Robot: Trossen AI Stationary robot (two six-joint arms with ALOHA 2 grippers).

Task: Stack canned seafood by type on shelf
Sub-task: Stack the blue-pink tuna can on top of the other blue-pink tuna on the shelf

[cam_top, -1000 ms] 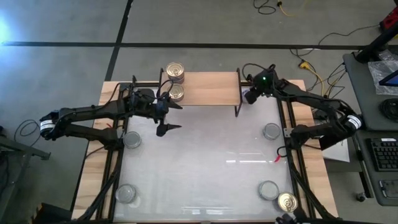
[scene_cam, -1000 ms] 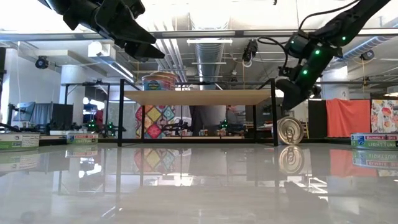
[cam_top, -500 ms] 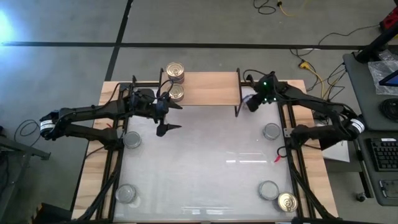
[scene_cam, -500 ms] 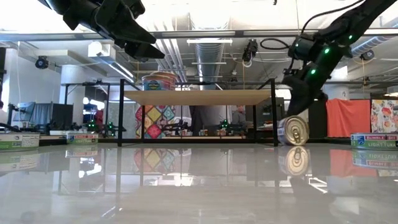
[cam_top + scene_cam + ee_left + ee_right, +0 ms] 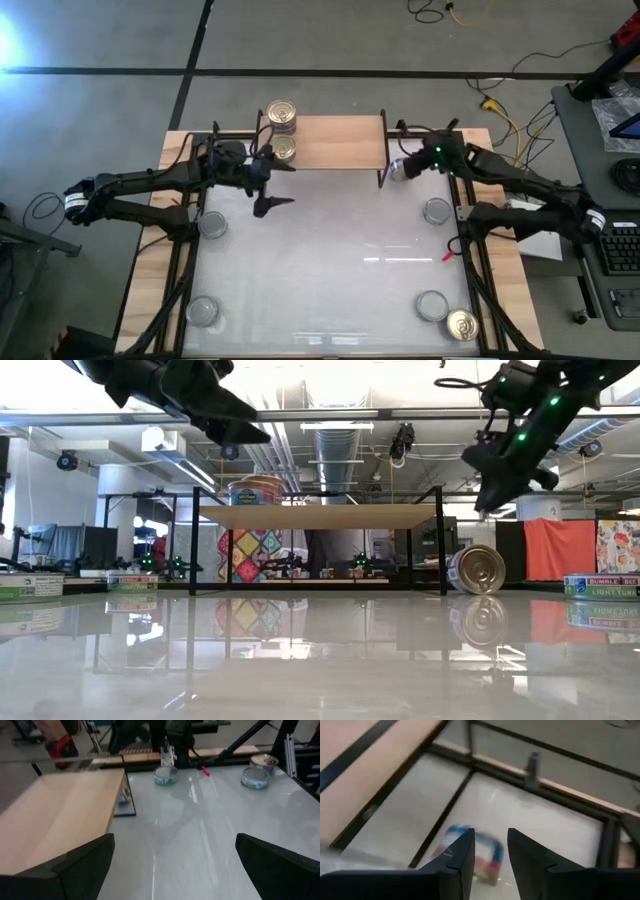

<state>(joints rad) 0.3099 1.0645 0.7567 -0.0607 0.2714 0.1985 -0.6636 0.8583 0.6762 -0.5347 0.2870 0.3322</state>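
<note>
While we scan from the left side of the table [image 5: 320, 290], we meet two silver-lidded tins first, one near the left edge [image 5: 211, 225] and one at the near left corner [image 5: 203, 311]. Our left gripper [image 5: 268, 185] hangs above the table just in front of the shelf's left end, its fingers spread wide and holding nothing. On the shelf [image 5: 335, 142], a light wooden board on thin black legs, two gold-lidded tins sit at the left end, one at the back [image 5: 282, 116] and one nearer the front [image 5: 284, 149]. Past the shelf's right leg, a tin lies on its side [image 5: 476, 569] on the table, its round end facing the low camera. Our right gripper [image 5: 487, 852] hovers above that tipped tin, fingers narrowly parted and gripping nothing. Farther right, a silver tin [image 5: 436, 211] rests near the right edge, and at the near right corner sit another silver tin [image 5: 431, 305] and a gold one [image 5: 461, 325].
</note>
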